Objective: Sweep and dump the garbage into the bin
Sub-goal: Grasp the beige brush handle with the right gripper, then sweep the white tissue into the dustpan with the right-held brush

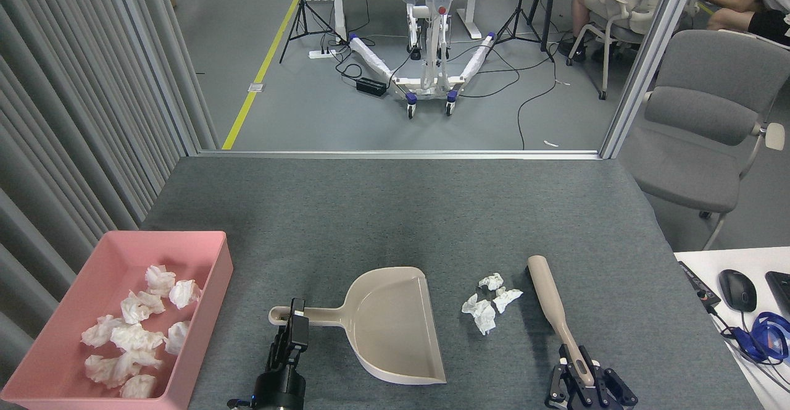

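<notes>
on the grey table (395, 212), the pink bin (203, 286) holds tissue wads (133, 336); both hands' grips unclear.

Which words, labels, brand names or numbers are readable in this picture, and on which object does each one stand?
No text can be read with confidence.
Right hand: pale lettering on its black body at the bottom edge, too small and cut off to read.
Dustpan, brush, pink bin: no print visible.
Black device on the white desk: a small mark, blurred.
</notes>
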`<state>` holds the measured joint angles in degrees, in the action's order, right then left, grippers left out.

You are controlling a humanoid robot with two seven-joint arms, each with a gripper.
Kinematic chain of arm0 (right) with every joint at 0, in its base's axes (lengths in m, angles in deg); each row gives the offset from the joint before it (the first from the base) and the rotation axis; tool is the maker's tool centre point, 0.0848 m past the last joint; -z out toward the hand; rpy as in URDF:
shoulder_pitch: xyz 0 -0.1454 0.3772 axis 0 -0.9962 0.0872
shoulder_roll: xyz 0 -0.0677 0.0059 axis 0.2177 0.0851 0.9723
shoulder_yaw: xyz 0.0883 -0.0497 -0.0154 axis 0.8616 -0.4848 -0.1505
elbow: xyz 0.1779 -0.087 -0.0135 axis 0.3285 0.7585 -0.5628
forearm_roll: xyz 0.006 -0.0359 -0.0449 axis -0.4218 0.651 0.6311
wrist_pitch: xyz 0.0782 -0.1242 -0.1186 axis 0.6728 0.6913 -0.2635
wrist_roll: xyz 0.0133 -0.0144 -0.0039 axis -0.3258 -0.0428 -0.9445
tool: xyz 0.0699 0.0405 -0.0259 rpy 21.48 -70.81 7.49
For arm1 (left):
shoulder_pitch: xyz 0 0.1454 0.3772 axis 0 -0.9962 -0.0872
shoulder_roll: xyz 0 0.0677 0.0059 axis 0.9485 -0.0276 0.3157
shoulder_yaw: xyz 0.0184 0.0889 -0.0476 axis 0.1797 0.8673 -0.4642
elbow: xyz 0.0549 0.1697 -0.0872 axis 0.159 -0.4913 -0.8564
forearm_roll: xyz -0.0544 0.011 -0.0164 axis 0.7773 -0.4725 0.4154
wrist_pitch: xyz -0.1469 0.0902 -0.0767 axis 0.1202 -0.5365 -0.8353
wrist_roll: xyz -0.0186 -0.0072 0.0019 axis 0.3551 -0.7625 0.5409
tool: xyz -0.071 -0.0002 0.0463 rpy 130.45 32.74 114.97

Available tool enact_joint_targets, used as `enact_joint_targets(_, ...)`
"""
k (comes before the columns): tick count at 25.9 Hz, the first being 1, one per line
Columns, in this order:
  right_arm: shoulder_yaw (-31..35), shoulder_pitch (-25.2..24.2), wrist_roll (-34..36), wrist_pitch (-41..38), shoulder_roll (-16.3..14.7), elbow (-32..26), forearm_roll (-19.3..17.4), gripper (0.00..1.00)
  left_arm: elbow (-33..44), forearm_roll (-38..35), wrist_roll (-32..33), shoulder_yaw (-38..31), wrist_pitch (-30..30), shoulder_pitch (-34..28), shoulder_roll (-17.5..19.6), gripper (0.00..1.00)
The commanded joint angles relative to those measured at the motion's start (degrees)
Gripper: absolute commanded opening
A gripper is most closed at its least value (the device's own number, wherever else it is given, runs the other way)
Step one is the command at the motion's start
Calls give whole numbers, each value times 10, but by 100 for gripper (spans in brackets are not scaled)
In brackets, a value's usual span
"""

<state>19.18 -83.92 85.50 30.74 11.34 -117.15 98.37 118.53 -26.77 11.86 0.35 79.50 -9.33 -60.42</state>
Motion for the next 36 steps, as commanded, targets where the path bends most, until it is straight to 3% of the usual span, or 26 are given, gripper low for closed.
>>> enact_joint_targets(1, -2, -6, 0, -13, 2, -1, 2, 9, 0, 0, 0, 0, 0, 0, -1, 55)
enact_joint_targets(10, -44, -17, -2, -44, 11, -9, 9, 4, -9, -1, 0, 0, 7, 4, 1, 43)
enact_joint_targets(18, -122, -8, -24, -49, 59, -17, 30, 2, -11, -13, 0, 0, 44, 4, 3, 15)
enact_joint_targets(30, -192, -5, -41, -70, 111, -25, 26, 2, -16, -22, 0, 0, 45, 4, 1, 10)
enact_joint_targets(36, -198, -9, -21, -91, 114, -41, -2, 2, -7, -13, 7, 1, 45, 1, 2, 6)
